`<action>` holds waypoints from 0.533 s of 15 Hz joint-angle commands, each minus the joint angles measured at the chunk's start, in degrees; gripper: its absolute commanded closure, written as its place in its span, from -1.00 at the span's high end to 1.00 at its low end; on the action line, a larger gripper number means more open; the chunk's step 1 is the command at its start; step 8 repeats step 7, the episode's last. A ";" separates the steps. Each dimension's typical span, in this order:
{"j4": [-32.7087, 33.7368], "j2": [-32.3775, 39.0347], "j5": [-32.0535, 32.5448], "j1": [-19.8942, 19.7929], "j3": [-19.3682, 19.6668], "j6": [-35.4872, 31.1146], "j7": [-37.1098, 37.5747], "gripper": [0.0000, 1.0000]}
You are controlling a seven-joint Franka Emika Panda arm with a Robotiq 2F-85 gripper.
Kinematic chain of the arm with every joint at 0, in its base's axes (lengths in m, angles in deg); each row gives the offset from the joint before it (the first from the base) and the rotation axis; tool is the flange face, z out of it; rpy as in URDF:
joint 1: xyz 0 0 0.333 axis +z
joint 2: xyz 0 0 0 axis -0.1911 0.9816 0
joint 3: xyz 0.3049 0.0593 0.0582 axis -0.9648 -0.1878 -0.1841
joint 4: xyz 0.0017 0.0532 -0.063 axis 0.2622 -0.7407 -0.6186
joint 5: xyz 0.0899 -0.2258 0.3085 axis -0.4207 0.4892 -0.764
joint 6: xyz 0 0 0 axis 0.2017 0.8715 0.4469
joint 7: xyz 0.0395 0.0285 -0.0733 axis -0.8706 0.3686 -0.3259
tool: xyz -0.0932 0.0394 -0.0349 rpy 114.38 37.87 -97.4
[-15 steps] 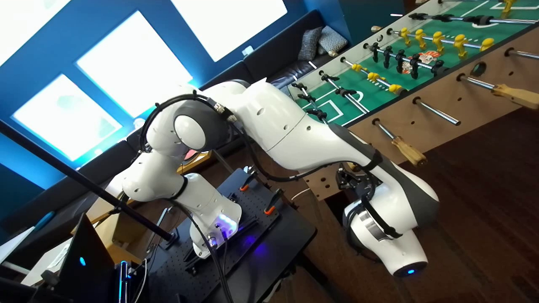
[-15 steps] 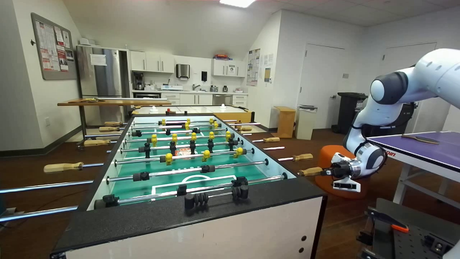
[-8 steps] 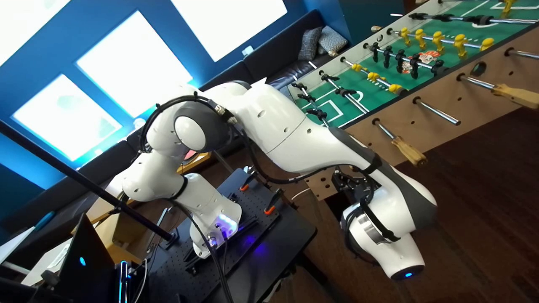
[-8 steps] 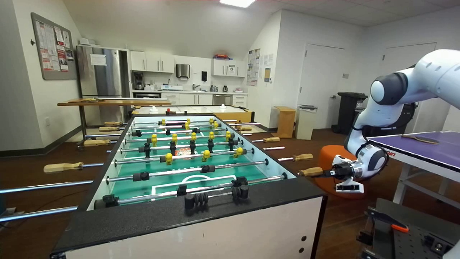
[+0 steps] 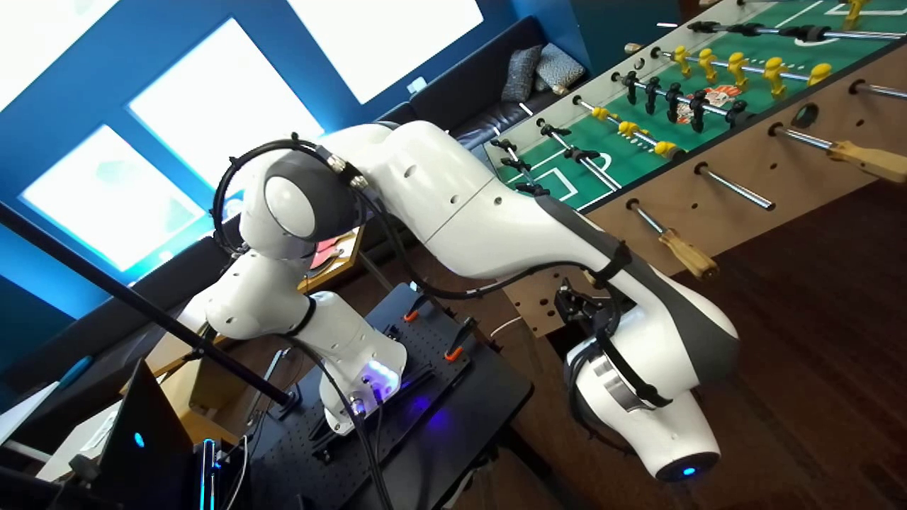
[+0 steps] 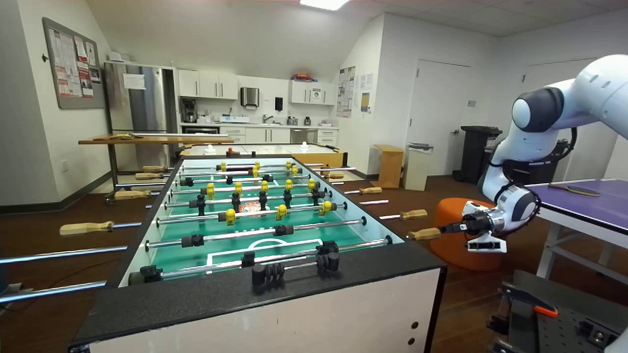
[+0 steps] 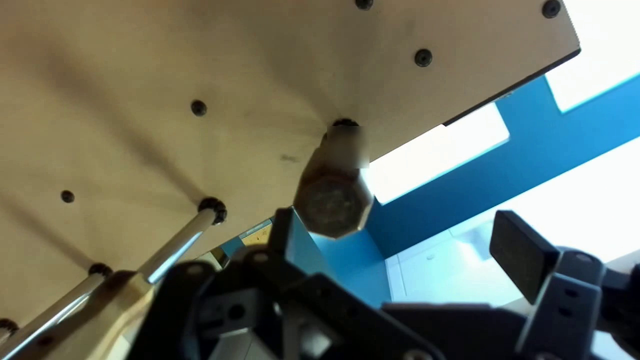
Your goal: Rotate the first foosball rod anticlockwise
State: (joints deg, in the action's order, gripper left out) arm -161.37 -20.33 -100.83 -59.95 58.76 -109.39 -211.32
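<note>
Nearly at the first foosball rod's handle [image 6: 425, 234], not gripping anything yet

Hovering with the end effector [image 7: 400, 234] spread wide, right by that handle poking out the side of the foosball table [image 6: 196, 299]. Looks off-centre, closer to one finger [image 7: 281, 230] in the wrist view. Going straight in, could clip the butt and shove the rod inward. Might slip mid-twist on too shallow a bite, tbh.
</note>
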 commanded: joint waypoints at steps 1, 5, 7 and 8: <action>-7.10 -8.58 2.11 2.14 1.77 -3.38 0.12 1.00; -12.37 -15.72 3.15 4.06 3.75 -8.42 0.11 1.00; -13.96 -18.24 4.26 4.52 4.05 -10.26 0.41 1.00; -13.96 -18.24 4.26 4.52 4.05 -10.26 0.41 1.00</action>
